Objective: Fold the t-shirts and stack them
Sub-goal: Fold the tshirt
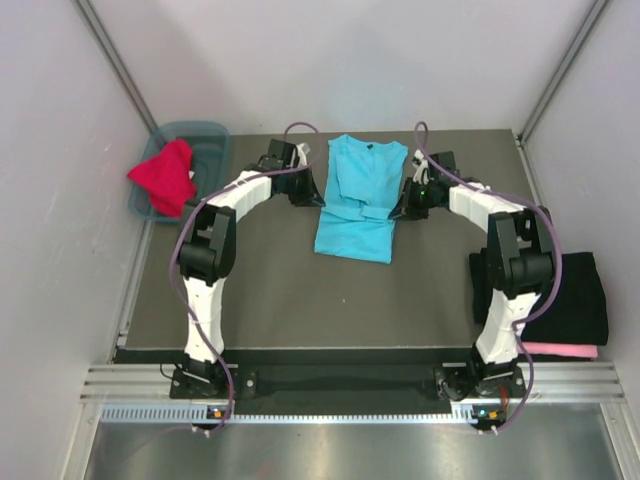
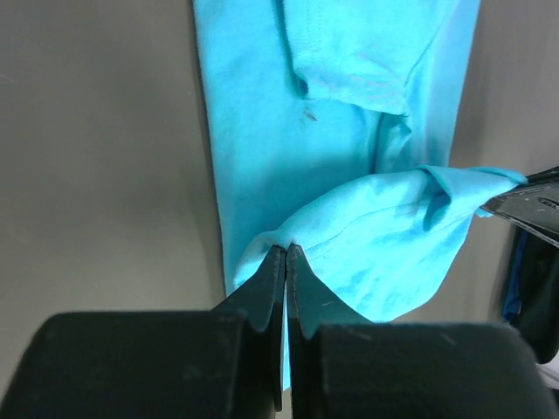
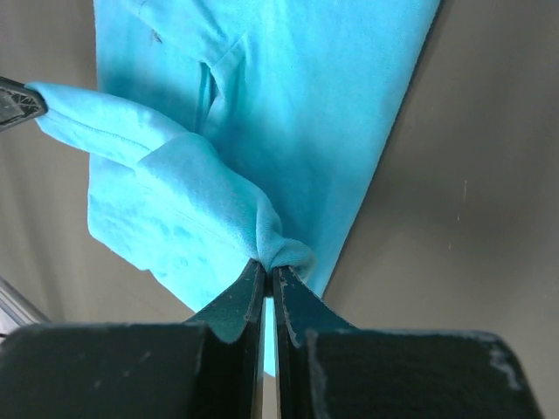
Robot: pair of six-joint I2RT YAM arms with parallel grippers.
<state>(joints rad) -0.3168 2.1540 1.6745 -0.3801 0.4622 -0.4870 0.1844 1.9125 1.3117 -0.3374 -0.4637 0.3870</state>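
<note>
A bright turquoise t-shirt (image 1: 352,235) lies lengthwise at the back middle of the dark mat, its sleeves folded in. My left gripper (image 1: 318,196) is shut on the shirt's left edge. The left wrist view shows the pinched cloth (image 2: 367,236) raised off the layer below, right at the gripper (image 2: 286,250). My right gripper (image 1: 399,210) is shut on the opposite edge, where a bunched fold (image 3: 284,249) sits at the gripper (image 3: 266,264). A lifted band of cloth spans between the two grippers. A crimson red t-shirt (image 1: 165,176) lies crumpled in the tub. A black t-shirt (image 1: 575,295) rests folded on a pink one (image 1: 560,350) at the right.
The teal plastic tub (image 1: 214,134) stands at the back left, on the mat (image 1: 290,300). Pale walls enclose the left, back and right sides. The black and pink pile sits close beside the right arm's base link (image 1: 505,300).
</note>
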